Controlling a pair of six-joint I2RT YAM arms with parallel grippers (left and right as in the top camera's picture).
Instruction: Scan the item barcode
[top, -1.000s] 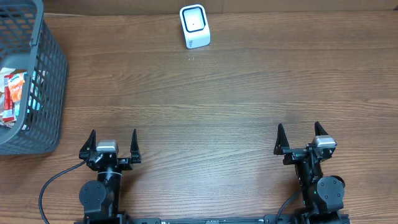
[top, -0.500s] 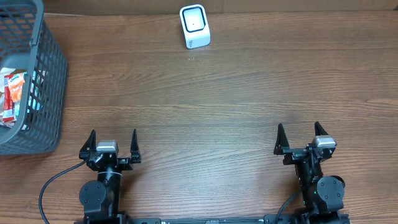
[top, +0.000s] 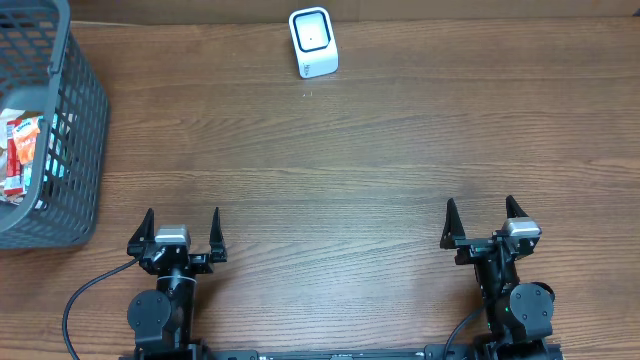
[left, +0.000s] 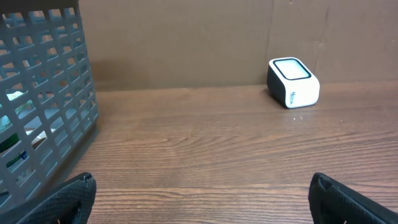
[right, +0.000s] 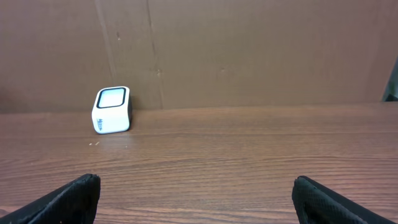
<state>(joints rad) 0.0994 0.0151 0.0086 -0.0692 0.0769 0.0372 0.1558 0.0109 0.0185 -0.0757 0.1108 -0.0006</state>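
Nothing has moved in the last second, and I'm parked exactly as I was. My left hand (top: 182, 215) sits at the near edge, fingers spread wide with nothing between them. My right hand (top: 480, 205) is the same: fingers apart, nothing in them, no contact with anything.

Ahead of both hands is bare wooden counter (top: 350, 150), with no item lying on it.

Further out, forward and off to the outer side of my left hand, stands the grey slatted basket (top: 85, 110). Red-and-white packets (top: 22, 150) lie inside it. I can't read what they are from here, and I can't see any barcode. That's where the thing to scan is, well apart from either hand.

Farthest away, at the back of the counter, is the white barcode scanner (top: 312, 42). It's ahead of the gap between my hands, a little nearer the left one's side, with its window facing up.

So no progress yet, I'd say. The task hasn't started. By my reckoning the left hand is the one to reach into the basket, since it's closer.
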